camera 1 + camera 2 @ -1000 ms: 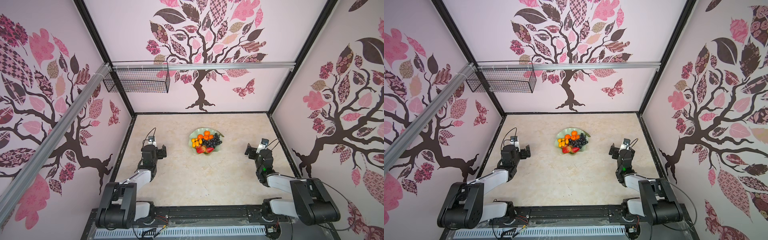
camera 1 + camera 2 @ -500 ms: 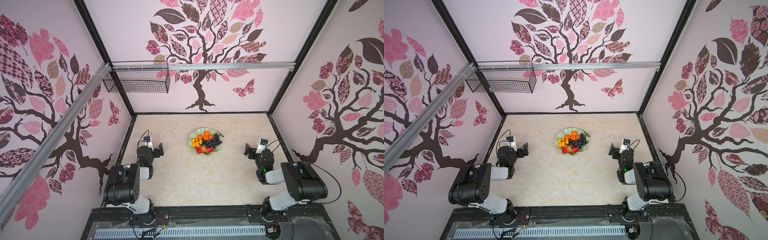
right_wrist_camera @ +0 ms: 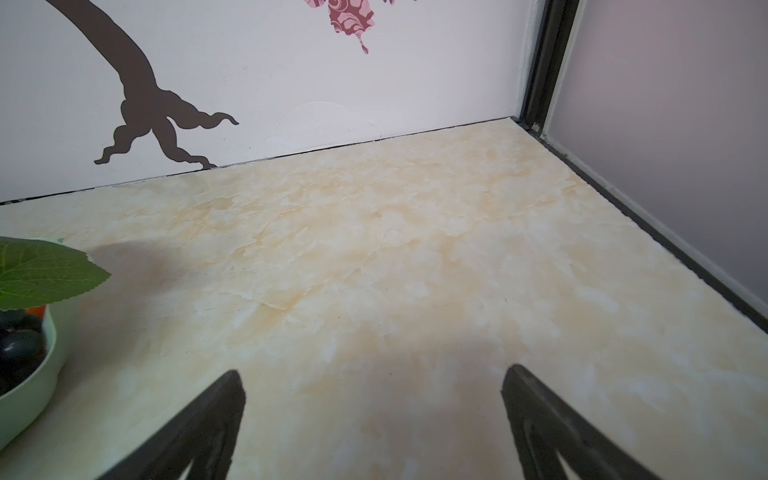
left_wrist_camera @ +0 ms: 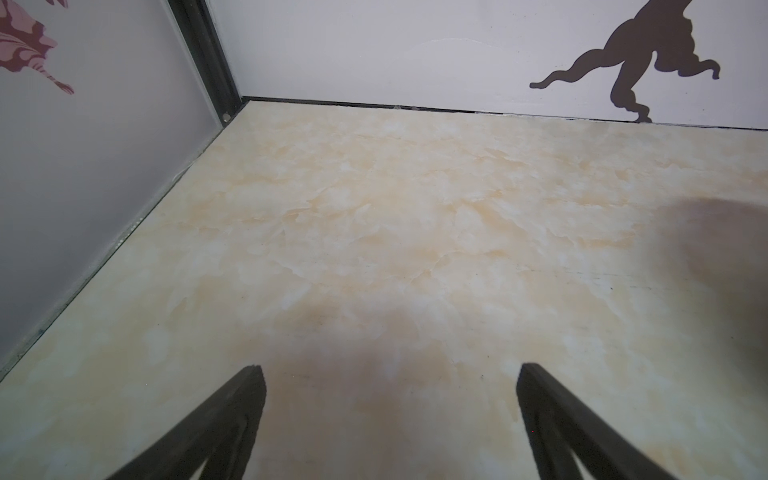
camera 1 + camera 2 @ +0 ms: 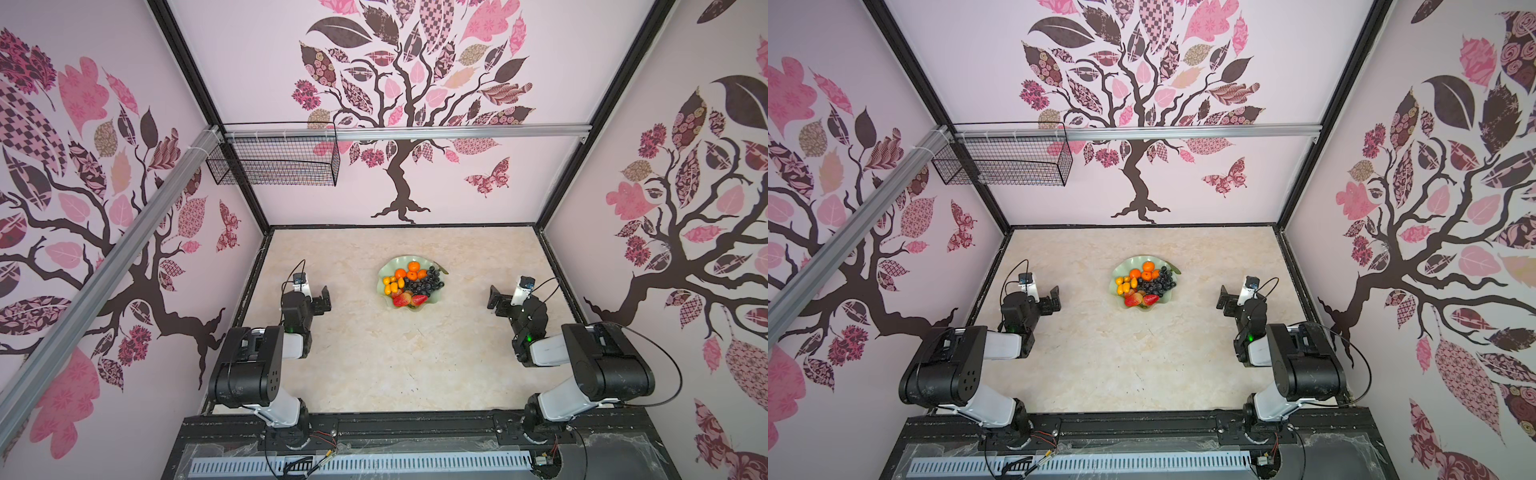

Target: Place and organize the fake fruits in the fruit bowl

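Bowl (image 3: 35,382) shows in right wrist view, not left; left gripper (image 4: 390,370), right gripper (image 3: 372,372) wide.

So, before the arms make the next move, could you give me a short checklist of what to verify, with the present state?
1. All fruits inside the fruit bowl: ok, none seen on the table.
2. The left hand is open, empty: ok.
3. The right hand is open, empty: ok.
4. Both hands apart from the bowl: ok.
5. Nothing over the rim: not ok, the green leaf sticks out.
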Motion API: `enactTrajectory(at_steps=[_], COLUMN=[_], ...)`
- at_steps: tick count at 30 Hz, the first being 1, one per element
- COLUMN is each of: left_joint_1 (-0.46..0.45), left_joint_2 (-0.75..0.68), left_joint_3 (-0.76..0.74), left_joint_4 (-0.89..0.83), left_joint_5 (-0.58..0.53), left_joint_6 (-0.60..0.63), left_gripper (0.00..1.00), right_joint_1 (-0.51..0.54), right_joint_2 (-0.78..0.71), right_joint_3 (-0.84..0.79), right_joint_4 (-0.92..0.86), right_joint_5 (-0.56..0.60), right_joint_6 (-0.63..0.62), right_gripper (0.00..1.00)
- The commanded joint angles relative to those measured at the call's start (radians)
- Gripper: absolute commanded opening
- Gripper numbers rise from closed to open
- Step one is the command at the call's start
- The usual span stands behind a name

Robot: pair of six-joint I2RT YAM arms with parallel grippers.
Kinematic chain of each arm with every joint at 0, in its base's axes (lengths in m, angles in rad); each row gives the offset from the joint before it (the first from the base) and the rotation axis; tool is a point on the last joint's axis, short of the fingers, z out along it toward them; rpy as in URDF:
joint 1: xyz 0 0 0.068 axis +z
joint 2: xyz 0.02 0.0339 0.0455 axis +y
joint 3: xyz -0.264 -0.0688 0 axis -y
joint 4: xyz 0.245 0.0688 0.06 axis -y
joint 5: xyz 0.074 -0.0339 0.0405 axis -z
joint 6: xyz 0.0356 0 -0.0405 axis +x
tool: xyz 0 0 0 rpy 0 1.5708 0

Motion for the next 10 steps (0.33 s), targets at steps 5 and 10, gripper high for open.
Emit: enactTrajectory(at_steps=[5, 10], left_joint_1=[0.004, 0.001], left_joint_2=[-0.008, -0.014], left_joint_3=[0.020, 0.012], left_joint_4=[-0.001, 0.007], left_joint_5=[-0.012, -0.019], left_joint_6=[0.004, 0.006], left_gripper=[0.98, 0.98], right_joint_1=[-0.003, -0.004], right_joint_2=[-0.007, -0.008], right_joint_3=[0.021, 0.020], right_joint_4=[0.007, 0.006], right_joint_5=[-0.009, -0.010], right_joint_6=[-0.009, -0.009], right_gripper=[1.00, 0.99])
